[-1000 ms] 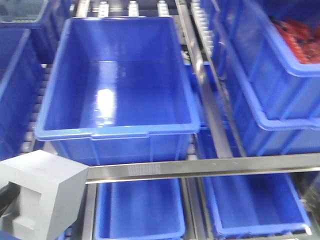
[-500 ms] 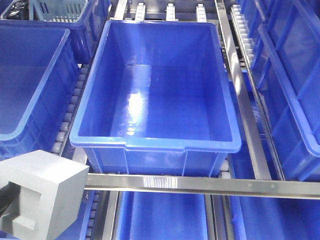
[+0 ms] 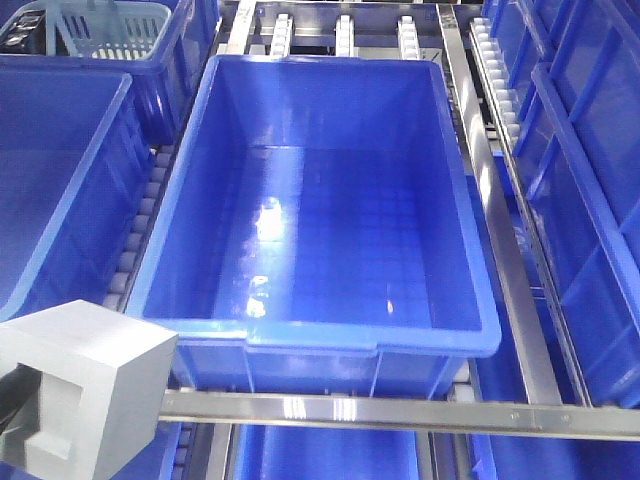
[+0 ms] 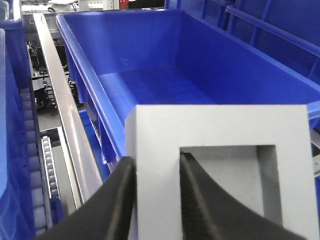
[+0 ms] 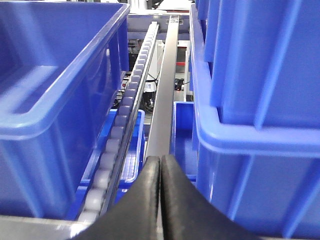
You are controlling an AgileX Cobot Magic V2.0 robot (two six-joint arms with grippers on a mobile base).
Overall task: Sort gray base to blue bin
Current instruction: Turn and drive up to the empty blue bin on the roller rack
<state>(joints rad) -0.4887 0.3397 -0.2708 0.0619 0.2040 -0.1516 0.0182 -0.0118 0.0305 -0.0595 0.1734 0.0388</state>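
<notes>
The gray base (image 3: 80,385) hangs at the lower left of the front view, outside the near left corner of the blue bin (image 3: 315,335). My left gripper (image 4: 156,165) is shut on the gray base (image 4: 220,125): one black finger presses the block's outer side and the other sits inside its square recess, pinching that wall. The blue bin (image 4: 87,65) lies beyond the block, deep, with a smooth floor and nothing in it. My right gripper (image 5: 161,162) is shut on nothing, its fingers pressed together over a metal rail (image 5: 165,107) between bins.
A steel crossbar (image 3: 400,412) runs below the blue bin's near rim. Roller tracks (image 3: 135,240) flank it. More blue crates stand at left (image 3: 50,180), right (image 3: 590,180) and below. A pale slotted basket (image 3: 110,28) sits in the far left crate.
The front view has shifted: the blue bin now sits more central and closer, its smooth floor clearer. The gray base keeps its place at lower left, still held by the left gripper.
</notes>
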